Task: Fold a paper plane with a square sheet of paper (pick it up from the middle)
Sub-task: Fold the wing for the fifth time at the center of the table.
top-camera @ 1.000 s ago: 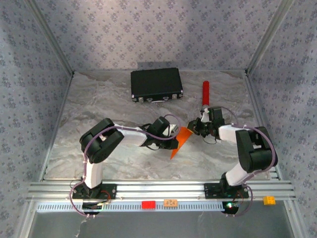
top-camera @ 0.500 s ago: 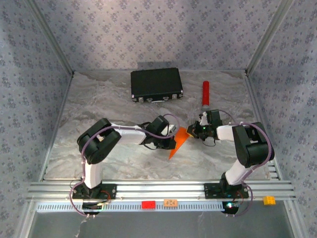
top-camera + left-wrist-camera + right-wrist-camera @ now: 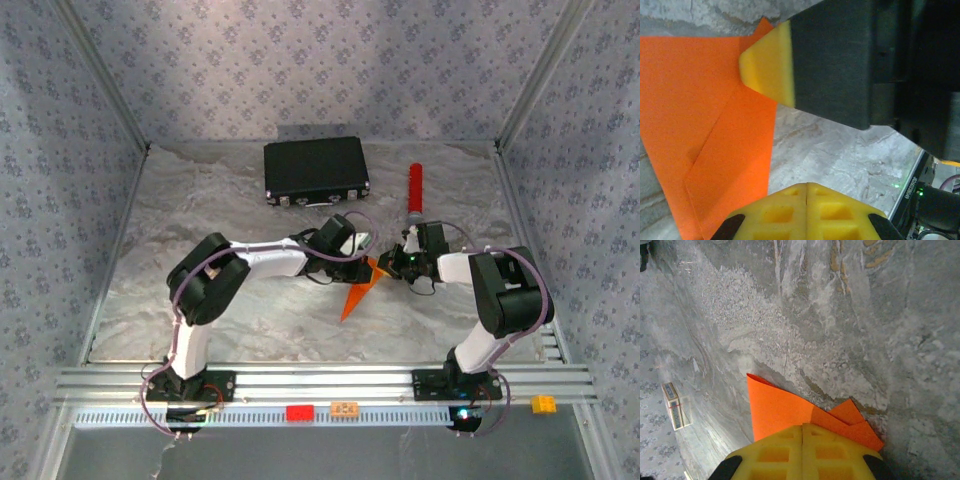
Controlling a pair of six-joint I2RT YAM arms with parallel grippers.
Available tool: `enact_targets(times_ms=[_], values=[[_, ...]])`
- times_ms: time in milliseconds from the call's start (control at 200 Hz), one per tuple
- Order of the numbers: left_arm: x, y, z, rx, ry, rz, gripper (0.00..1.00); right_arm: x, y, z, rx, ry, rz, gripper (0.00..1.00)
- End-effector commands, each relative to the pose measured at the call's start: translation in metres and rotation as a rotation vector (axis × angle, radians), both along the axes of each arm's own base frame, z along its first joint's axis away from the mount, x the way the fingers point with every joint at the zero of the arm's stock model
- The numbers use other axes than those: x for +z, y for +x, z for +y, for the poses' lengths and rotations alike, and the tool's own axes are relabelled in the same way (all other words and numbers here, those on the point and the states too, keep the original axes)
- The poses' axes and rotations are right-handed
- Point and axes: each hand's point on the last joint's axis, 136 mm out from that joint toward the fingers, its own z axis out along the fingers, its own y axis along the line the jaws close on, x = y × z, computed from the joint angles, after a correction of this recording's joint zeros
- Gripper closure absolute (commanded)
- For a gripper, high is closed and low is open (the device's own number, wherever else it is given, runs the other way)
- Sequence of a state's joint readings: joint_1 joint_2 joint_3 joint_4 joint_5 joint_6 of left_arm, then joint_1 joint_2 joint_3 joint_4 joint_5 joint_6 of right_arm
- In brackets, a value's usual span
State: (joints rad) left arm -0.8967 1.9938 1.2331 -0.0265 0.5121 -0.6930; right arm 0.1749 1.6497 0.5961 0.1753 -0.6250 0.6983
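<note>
Top external view shows the orange paper [image 3: 358, 292] on the grey marbled table [image 3: 200, 220], between the two arms and a little right of the middle. It is already a creased, pointed shape, and its narrow tip points toward the near edge.

The right gripper [image 3: 388, 265] is at the upper right end of the paper. In the right wrist view its yellow fingers [image 3: 775, 455] are pressed together with no gap, and the paper [image 3: 780, 410] lies under their tips, so it presses the paper down there.

The left gripper [image 3: 368, 256] comes to the same upper end from the left side. In the left wrist view its pads [image 3: 775, 215] are also closed flat against each other. The paper [image 3: 700, 125] shows one diagonal fold, and its edge goes behind the left pad. I cannot tell if any paper is caught between the pads. The right gripper [image 3: 765, 65] has its yellow tip against the top corner of the paper.

A black case [image 3: 315, 170] lies farther back, well apart from the paper. A red cylinder [image 3: 414, 188] lies to the right of the case, just behind the right gripper.
</note>
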Motion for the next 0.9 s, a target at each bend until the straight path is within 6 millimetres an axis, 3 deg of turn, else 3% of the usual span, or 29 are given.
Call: enact_targets(times_ms=[0, 195, 450, 690, 894], values=[[-0.009, -0.004, -0.004, -0.022, 0.025, 0.033, 0.94, -0.029, -0.018, -0.013, -0.024, -0.084, 0.087, 0.92], [-0.025, -0.010, 0.001, -0.025, 0.057, 0.039, 0.92, -0.032, -0.021, -0.014, -0.022, -0.092, 0.097, 0.92], [0.000, -0.003, -0.012, -0.041, 0.008, -0.012, 0.93, -0.034, -0.022, -0.017, -0.028, -0.100, 0.100, 0.93], [-0.018, -0.013, -0.023, -0.077, -0.024, 0.056, 0.96, -0.035, -0.022, -0.018, -0.032, -0.100, 0.104, 0.93], [-0.047, -0.015, -0.006, -0.038, 0.079, 0.080, 0.96, -0.036, -0.022, -0.018, -0.032, -0.101, 0.105, 0.93]])
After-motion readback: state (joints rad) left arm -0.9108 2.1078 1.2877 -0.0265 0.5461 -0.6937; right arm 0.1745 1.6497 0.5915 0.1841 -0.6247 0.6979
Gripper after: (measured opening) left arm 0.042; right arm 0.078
